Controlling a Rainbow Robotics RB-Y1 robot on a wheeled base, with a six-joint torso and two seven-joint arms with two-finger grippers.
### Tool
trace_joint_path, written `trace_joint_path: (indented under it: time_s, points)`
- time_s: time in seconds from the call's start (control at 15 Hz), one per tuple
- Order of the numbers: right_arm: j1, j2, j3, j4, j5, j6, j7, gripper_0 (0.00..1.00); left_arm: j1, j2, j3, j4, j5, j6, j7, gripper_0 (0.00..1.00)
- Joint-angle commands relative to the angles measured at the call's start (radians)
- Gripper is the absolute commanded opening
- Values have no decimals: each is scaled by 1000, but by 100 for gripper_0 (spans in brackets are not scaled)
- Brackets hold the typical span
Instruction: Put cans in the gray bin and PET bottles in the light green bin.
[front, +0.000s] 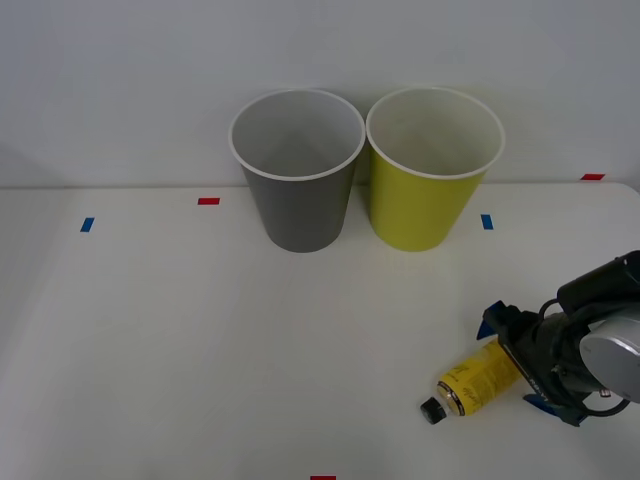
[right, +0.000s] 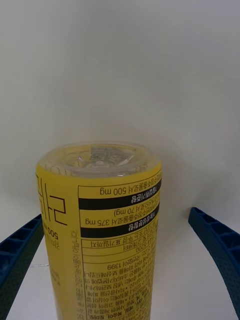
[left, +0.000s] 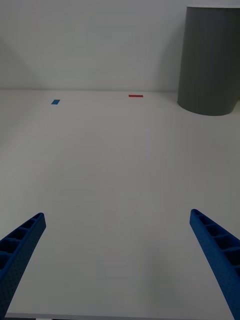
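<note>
Gray bin (front: 298, 180) stands at upper centre, the light green bin (front: 432, 175) just right of it. At lower right we see the yellow PET bottle (front: 478, 378) lying on the white table (front: 180, 340), between the right gripper's (front: 532, 372) spread fingers, ungripped. Our right wrist view adds the label print and gaps either side; the left gripper (left: 120, 265) hangs wide open, holding nothing.

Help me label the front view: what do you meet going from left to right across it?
Blue tape mark → red tape mark → gray bin → light green bin → yellow PET bottle lying on the table → right tool, open around the bottle.
</note>
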Motion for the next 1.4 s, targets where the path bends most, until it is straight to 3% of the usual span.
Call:
trace_joint_path:
  time_s: [0.07, 0.4, 0.47, 0.53, 0.87, 1.2, 1.4]
  points:
    - [-2, 2, 2, 2, -1, -9, -7, 100, 0, 0, 0, 0, 0, 0, 0, 100]
    - [-21, 2, 20, 45, 2, -46, -7, 100, 0, 0, 0, 0, 0, 0, 0, 100]
    - [-21, 2, 20, 45, 3, -47, -6, 75, 0, 0, 0, 0, 0, 0, 0, 100]
    - [-21, 2, 20, 44, 3, -46, -4, 3, 0, 0, 0, 0, 0, 0, 0, 100]
    - [-20, 3, 23, 36, 25, -46, 14, 0, 0, 0, 0, 0, 0, 0, 0, 100]
    - [-15, 3, 57, -2, 98, -24, 48, 0, 0, 0, 0, 0, 0, 0, 0, 100]
    - [54, 45, -37, -100, 148, -24, 232, 0, 0, 0, 0, 0, 0, 0, 0, 100]
